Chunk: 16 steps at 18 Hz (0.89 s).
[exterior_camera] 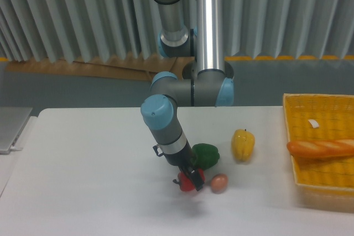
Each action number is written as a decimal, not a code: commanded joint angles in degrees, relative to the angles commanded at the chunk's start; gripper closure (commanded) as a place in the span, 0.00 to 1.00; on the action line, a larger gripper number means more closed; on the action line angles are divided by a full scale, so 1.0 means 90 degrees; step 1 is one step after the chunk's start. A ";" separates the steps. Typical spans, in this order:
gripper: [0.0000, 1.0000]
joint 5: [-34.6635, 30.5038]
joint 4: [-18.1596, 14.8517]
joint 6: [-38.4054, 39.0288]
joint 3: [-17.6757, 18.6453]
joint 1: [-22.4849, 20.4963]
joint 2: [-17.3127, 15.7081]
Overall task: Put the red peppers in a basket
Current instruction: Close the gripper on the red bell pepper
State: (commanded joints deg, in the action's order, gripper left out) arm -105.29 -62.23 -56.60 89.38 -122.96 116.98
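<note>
The jaws (191,178) sit low on the red pepper (187,182); I cannot tell if they pinch it. Squeeze it gently, then lift straight up.

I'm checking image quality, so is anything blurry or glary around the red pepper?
Fixed camera view: soft, low-resolution overall; the small glossy red bell pepper is partly hidden by the dark fingers, their edges indistinct; bright glare streaks the silver arm tube; only faint shadow on the white table.
</note>
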 joint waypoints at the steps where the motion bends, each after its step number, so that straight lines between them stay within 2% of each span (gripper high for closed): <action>1: 0.00 0.0000 0.0000 0.0000 0.0010 0.0000 0.0000; 5: 0.00 -0.0029 0.0000 0.0000 0.0029 0.0000 0.0010; 6: 0.07 -0.0029 0.0000 0.0000 0.0029 0.0000 0.0019; 8: 0.10 -0.0029 0.0000 0.0000 0.0029 -0.0010 0.0020; 10: 0.19 -0.0107 0.0000 0.0000 0.0039 -0.0010 0.0029; 12: 0.21 -0.0205 0.0010 0.0010 0.0039 -0.0010 0.0049; 13: 0.27 -0.0215 0.0010 0.0010 0.0039 -0.0019 0.0049; 16: 0.29 -0.0225 0.0010 0.0019 0.0039 -0.0020 0.0078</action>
State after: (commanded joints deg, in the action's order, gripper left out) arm -107.31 -62.14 -56.43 89.74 -123.13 117.69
